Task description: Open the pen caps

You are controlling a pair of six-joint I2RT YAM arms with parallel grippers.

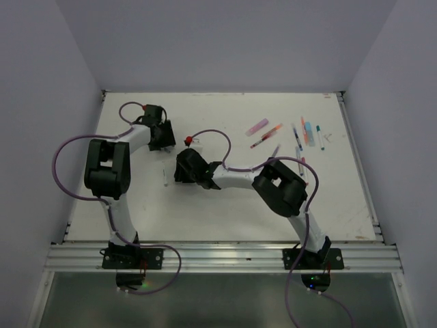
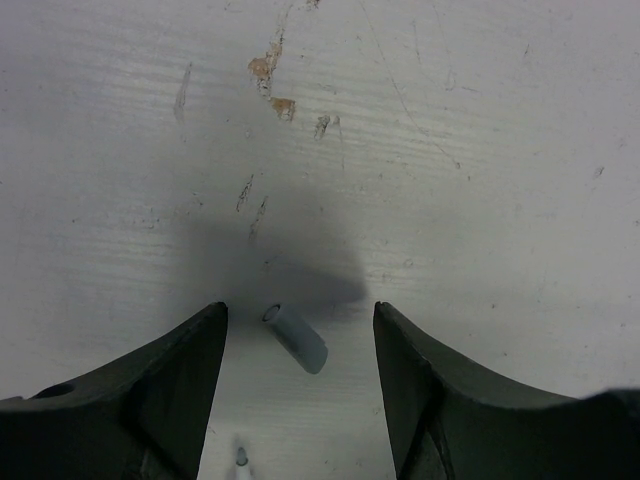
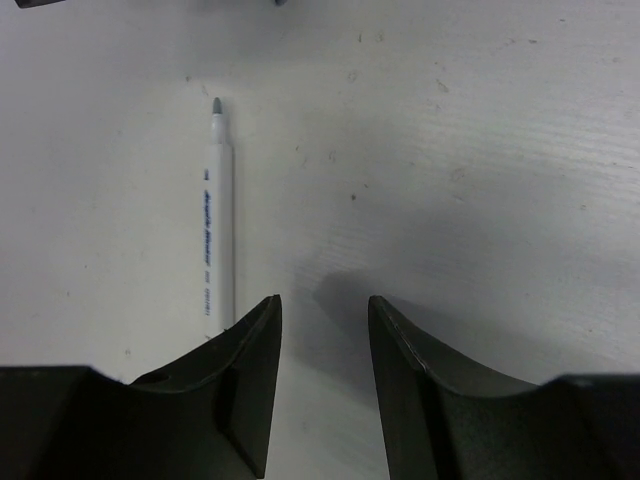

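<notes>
A small grey pen cap (image 2: 296,338) lies loose on the table between the fingers of my left gripper (image 2: 300,315), which is open and touches nothing. The grey tip of a pen (image 2: 241,458) shows just below it. That white-bodied pen (image 3: 218,220) lies uncapped, just left of my right gripper (image 3: 323,310), which is open and empty. From above, the pen (image 1: 165,178) lies between the left gripper (image 1: 162,137) and the right gripper (image 1: 183,167). The cap just shows there, at the left gripper's fingertips.
Several capped pens lie at the back right: a pink one (image 1: 257,127), an orange-red one (image 1: 266,135), a blue one (image 1: 297,137), teal ones (image 1: 319,137). White walls enclose the table (image 1: 225,205) on three sides.
</notes>
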